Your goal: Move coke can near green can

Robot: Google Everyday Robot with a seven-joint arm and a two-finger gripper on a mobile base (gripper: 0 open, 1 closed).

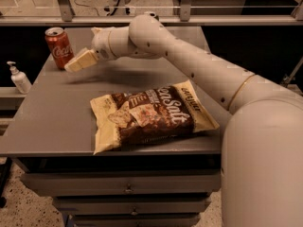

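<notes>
Just beside cylindrical coke can (58,48): pincer (71,66)

The pale arm (203,74) reaches in from the lower right and stretches leftward over the surface (52,122). Its pincer (72,67) hangs above the far left part, tilted down and leftward.

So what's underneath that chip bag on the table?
Only the grey table top shows around the chip bag, which lies flat on it; anything beneath is covered. The gripper hovers farther back, beside the coke can.
</notes>
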